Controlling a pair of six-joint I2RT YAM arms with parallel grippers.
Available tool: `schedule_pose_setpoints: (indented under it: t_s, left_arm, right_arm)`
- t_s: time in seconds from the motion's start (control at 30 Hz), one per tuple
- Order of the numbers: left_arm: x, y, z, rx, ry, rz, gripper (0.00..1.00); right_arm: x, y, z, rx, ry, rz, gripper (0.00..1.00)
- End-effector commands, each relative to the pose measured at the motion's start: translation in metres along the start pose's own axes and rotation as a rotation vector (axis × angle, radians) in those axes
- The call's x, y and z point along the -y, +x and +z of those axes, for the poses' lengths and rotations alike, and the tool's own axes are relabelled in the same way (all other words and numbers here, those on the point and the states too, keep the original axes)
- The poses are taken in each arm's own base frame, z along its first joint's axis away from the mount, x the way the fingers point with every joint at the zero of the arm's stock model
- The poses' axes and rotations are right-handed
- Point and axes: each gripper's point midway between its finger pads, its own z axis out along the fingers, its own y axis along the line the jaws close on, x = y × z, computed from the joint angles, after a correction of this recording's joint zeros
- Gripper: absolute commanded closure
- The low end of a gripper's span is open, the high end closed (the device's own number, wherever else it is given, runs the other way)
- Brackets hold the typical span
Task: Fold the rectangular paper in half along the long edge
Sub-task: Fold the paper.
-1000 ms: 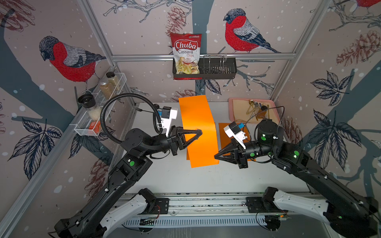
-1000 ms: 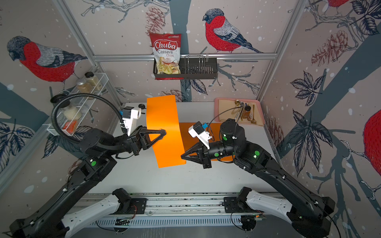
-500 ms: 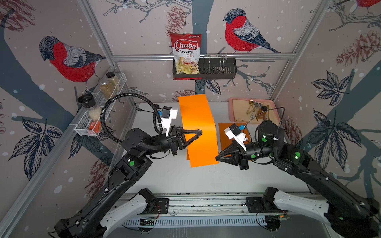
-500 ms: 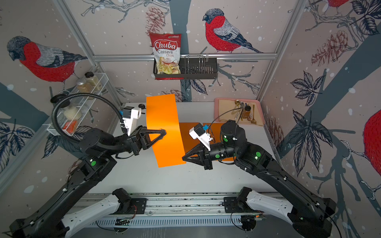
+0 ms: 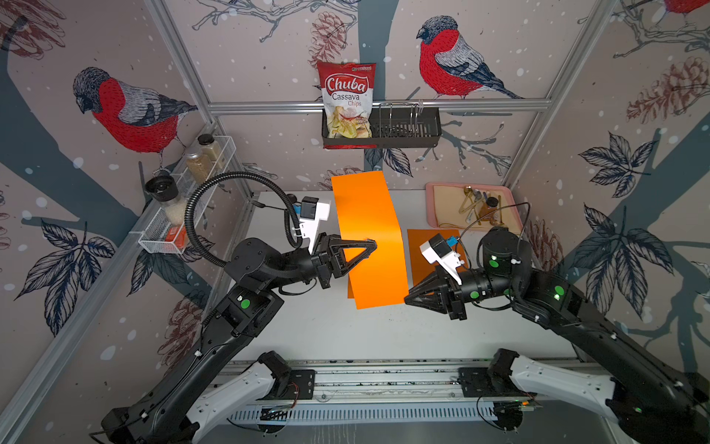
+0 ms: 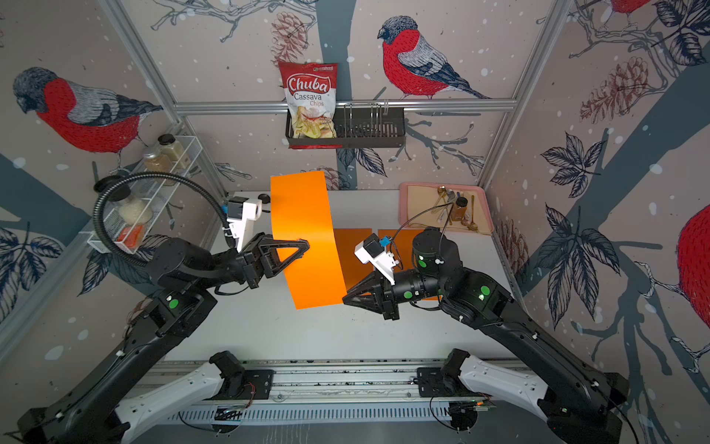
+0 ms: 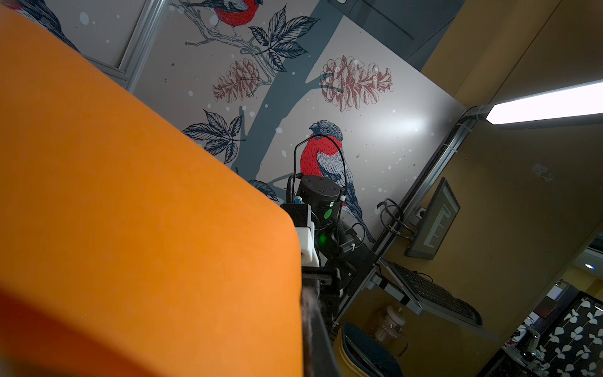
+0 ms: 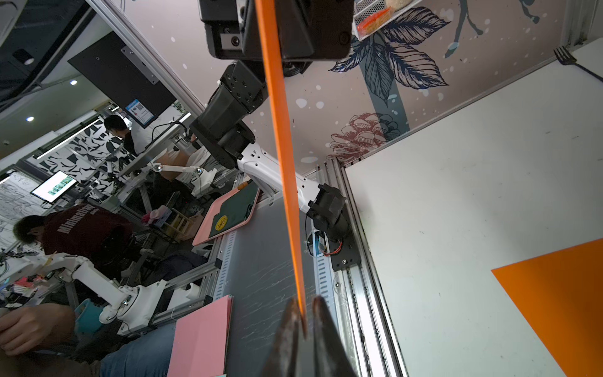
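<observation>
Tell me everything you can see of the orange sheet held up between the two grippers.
The orange sheet is plain matte paper, rectangular, with no crease visible. It appears lifted off the table, standing nearly upright and slightly bowed. The left gripper is shut on one long edge, midway; the right gripper is slightly open around a lower corner, where the right wrist view shows the sheet edge-on as a thin line.

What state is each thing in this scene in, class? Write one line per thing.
Large orange rectangular paper sheet: held up off the table, no crease visible.
Left gripper: shut on its side edge.
Right gripper: slightly open around its near corner.
Second orange paper sheet: flat on the white table.
Red Chuba chips bag: upright in the black wire basket.
</observation>
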Motion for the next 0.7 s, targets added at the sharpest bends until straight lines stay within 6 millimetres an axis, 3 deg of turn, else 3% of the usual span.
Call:
schedule_pose_setpoints:
  t_s: [0.0, 0.3, 0.33, 0.4, 0.43, 0.53, 0.63, 0.67]
  left_arm:
    - [0.008, -0.008, -0.001, 0.024, 0.019, 0.046, 1.00]
    - [0.010, -0.010, 0.001, 0.021, 0.025, 0.054, 1.00]
    - [0.010, -0.010, 0.002, 0.015, 0.028, 0.055, 1.00]
    - [0.010, -0.012, 0.002, 0.011, 0.019, 0.061, 1.00]
    - [0.011, -0.014, 0.002, 0.014, 0.014, 0.069, 1.00]
    - [0.014, -0.023, 0.004, 0.012, -0.007, 0.107, 1.00]
    - [0.013, -0.030, 0.007, 0.005, -0.035, 0.135, 1.00]
    - [0.011, -0.033, 0.008, 0.007, -0.049, 0.140, 1.00]
  right_arm:
    - [0.001, 0.004, 0.000, -0.010, 0.003, -0.003, 0.95]
    - [-0.001, 0.008, -0.002, -0.021, 0.006, -0.001, 1.00]
    - [0.000, 0.008, -0.003, -0.022, 0.011, -0.001, 0.95]
    - [-0.001, 0.010, -0.003, -0.032, 0.008, -0.002, 0.65]
    - [-0.001, 0.009, -0.003, -0.036, 0.010, -0.005, 0.55]
    - [-0.004, 0.000, -0.011, -0.013, 0.050, -0.055, 0.42]
    - [-0.013, -0.015, -0.025, 0.043, 0.084, -0.132, 0.38]
    - [-0.015, -0.022, -0.031, 0.074, 0.104, -0.159, 0.13]
